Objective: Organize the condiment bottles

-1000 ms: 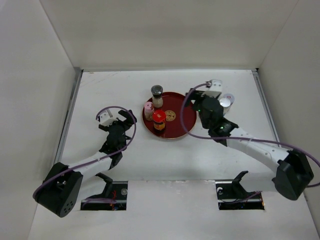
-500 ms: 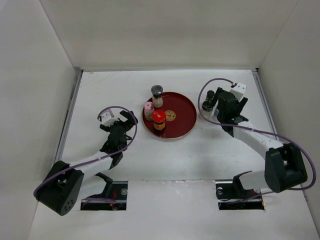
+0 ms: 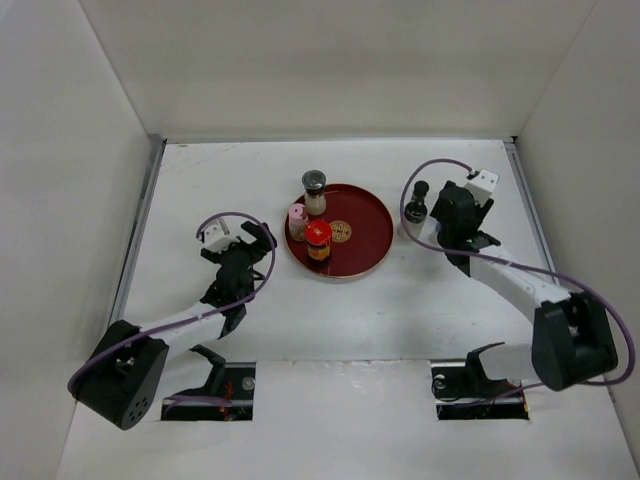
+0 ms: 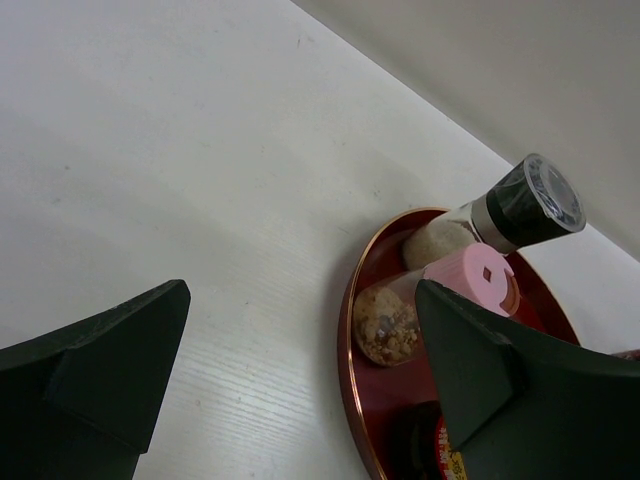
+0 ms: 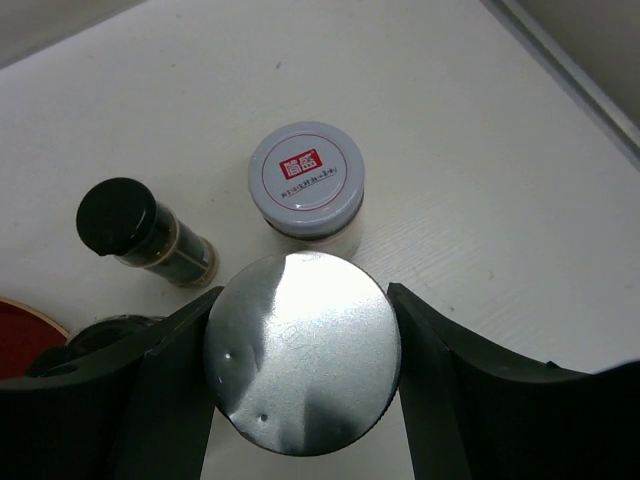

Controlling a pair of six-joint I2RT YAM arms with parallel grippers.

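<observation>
A round red plate (image 3: 360, 235) holds three condiment bottles: dark-grey-capped (image 3: 314, 183), pink-capped (image 3: 297, 214) and red-capped (image 3: 318, 234). My left gripper (image 3: 258, 237) is open and empty above the table left of the plate; its wrist view shows the pink cap (image 4: 480, 280) and the dark grey cap (image 4: 535, 195) ahead. My right gripper (image 3: 450, 216) stands right of the plate. In its wrist view the gripper (image 5: 302, 295) has both fingers against a silver-capped jar (image 5: 300, 365). A black-capped narrow bottle (image 5: 130, 232) (image 3: 421, 190) and a grey-lidded jar with a red label (image 5: 305, 180) stand just beyond.
White walls enclose the table on the left, back and right. The table's right edge strip (image 5: 570, 70) runs close behind the jars. The arm bases sit at the near edge.
My right gripper swung from the plate's right rim out to the jars on the right and settled around the silver-capped jar. The left arm barely moved.
</observation>
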